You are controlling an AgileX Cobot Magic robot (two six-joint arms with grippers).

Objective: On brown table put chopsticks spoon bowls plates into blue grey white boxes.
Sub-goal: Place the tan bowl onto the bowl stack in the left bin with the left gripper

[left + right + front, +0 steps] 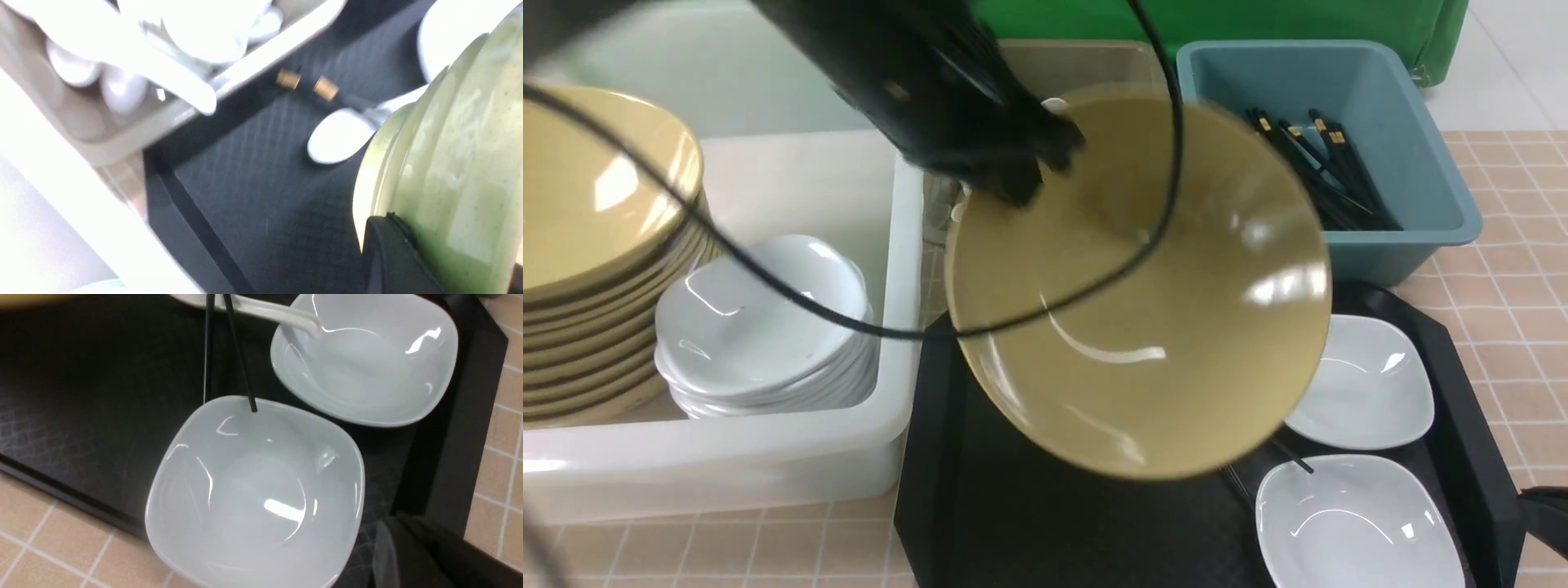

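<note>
Bowls sit stacked in the white tub at left, your target. Your left gripper, fingers pinching the rim, holds another tan bowl tilted above the black tray. Swing it left, level it, then lower it onto that stack. Right gripper hangs by the tray's edge, fingers pressed together.

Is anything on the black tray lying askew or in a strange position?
Yes. The chopsticks lie against the nearer white plate, one tip over its rim, and the spoon rests its handle end in the farther plate. Nothing looks spilled or broken.
</note>
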